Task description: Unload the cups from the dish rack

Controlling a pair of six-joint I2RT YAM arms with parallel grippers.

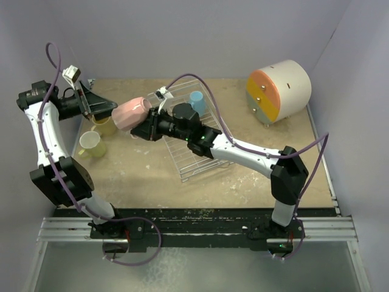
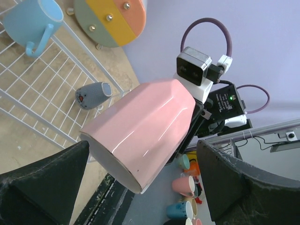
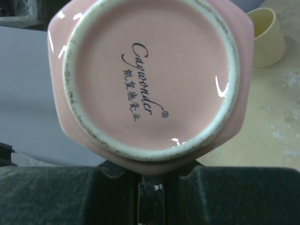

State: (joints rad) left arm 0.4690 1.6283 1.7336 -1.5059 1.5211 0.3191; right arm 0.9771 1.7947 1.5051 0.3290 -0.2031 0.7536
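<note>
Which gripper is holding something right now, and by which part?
The right gripper holds the pink mug, apparently pinched by its handle. The left gripper is open, gripping nothing.

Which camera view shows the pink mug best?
The left wrist view: the pink mug shows nearly whole from the side, tilted, held up by the right claw. The right wrist view shows only its base, with a printed mark. The top view shows it small and distant.
</note>
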